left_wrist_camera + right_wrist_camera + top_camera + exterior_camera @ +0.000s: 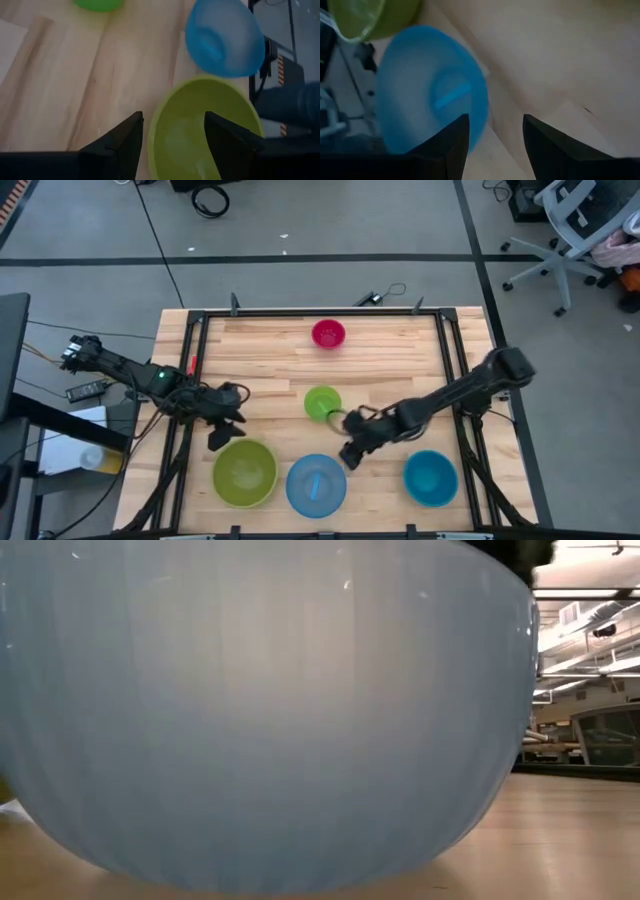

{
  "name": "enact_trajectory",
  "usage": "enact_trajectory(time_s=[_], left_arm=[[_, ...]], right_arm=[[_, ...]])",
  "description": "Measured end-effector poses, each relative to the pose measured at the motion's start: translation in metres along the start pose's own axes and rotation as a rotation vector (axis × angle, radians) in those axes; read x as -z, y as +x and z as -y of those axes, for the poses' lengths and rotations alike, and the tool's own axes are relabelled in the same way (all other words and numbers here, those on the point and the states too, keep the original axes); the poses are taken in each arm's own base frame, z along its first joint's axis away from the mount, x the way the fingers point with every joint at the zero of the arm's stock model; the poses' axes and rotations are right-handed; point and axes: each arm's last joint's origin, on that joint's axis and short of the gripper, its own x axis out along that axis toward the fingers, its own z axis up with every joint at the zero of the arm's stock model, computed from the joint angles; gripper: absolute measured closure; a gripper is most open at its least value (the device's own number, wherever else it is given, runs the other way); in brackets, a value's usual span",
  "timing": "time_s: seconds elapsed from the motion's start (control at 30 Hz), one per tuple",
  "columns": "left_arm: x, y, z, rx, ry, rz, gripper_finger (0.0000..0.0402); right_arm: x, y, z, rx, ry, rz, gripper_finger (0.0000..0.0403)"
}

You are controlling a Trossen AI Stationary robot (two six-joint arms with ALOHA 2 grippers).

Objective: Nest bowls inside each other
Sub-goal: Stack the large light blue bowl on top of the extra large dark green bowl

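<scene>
Left gripper [217,438] hangs lower left of the high view, jaws parted, holding nothing. In its wrist view the fingers [122,145] straddle the near rim of the yellow-green bowl [244,472], one tip outside the wall, the other over the inside; contact can't be confirmed. Just beyond it, towards frame centre, sits the light blue bowl [316,484], close beside the yellow-green one, rims almost meeting.

Right gripper [352,453] is lower centre of the high view, also parted and empty, w/ its tips just off the upper-right edge of the light blue bowl. Its wrist view shows that bowl's rim near one finger [451,145] and between the two. Behind it, mid-frame, is the small green bowl [322,403], near the arm's wrist; the teal-blue bowl [431,477] sits lower right, well apart; the pink bowl [328,333] is top centre, far from both.

Handling, as a judgement: thin plastic, light, stiff enough for a rim pinch, smooth and prob. slippery. Best hold is one finger inside, one outside the wall, near the rim. Being so light, a bowl likely skids or tips on the wooden table [270,370] if nudged sideways, so approach from above.

The low view is filled by the light blue bowl's wall.
</scene>
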Motion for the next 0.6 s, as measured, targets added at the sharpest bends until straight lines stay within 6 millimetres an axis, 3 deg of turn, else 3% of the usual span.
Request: enact_trajectory(time_s=[0.17, 0.37, 0.47, 0.6], left_arm=[[-0.001, 0.0, 0.0, -0.012, -0.054, 0.014, 0.0189], [-0.001, 0.001, 0.0, -0.027, -0.038, 0.024, 0.0189], [-0.002, 0.003, 0.0, -0.04, -0.041, 0.038, 0.0189], [-0.009, 0.011, 0.004, -0.049, -0.068, 0.096, 0.0189]], right_arm=[[-0.007, 0.029, -0.022, 0.095, -0.067, -0.047, 0.0213], [-0.006, 0.054, -0.028, 0.22, -0.082, -0.155, 0.0221], [-0.008, 0.056, -0.031, 0.24, -0.1, -0.172, 0.0263], [-0.016, 0.045, -0.04, 0.234, -0.167, -0.098, 0.0371]])
